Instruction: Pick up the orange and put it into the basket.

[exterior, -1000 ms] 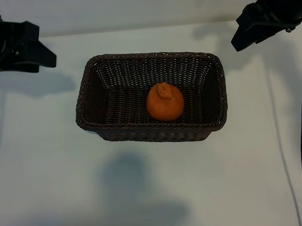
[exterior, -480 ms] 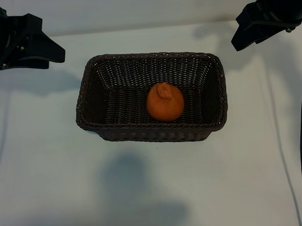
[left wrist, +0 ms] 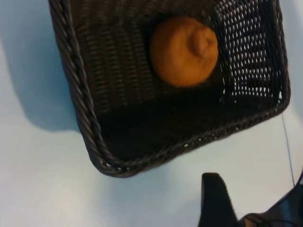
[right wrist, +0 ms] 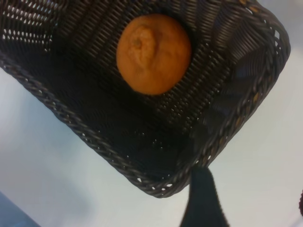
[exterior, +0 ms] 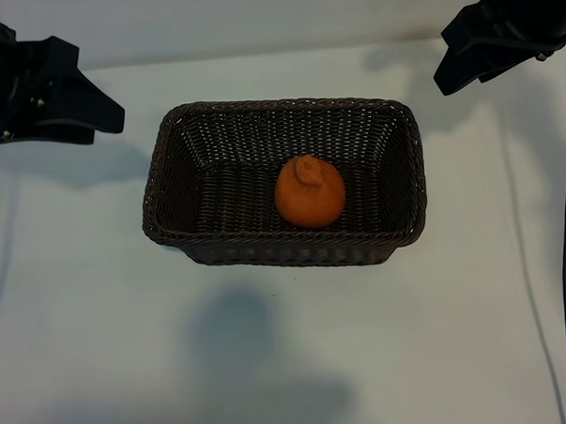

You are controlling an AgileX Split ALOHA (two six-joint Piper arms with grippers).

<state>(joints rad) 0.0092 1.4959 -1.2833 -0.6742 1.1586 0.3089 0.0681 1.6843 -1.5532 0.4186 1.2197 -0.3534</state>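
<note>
The orange [exterior: 309, 191] was seen lying on the floor of the basket [exterior: 168, 151], toward its right half and near the front wall, its knobby bump turned upward. The basket stood on the white desk [exterior: 100, 314]. The fruit was judged light and firm, with a matte skin unlikely to slip; being round, it would be liable to roll on the weave. A hold across its widest middle, below the bump, was judged the surest. The left gripper [exterior: 95, 112] was held above the desk, well apart from the basket's left end, fingers spread and nothing between them. The right gripper [exterior: 455, 64] was held off the far right corner, likewise parted and empty, touching nothing.
</note>
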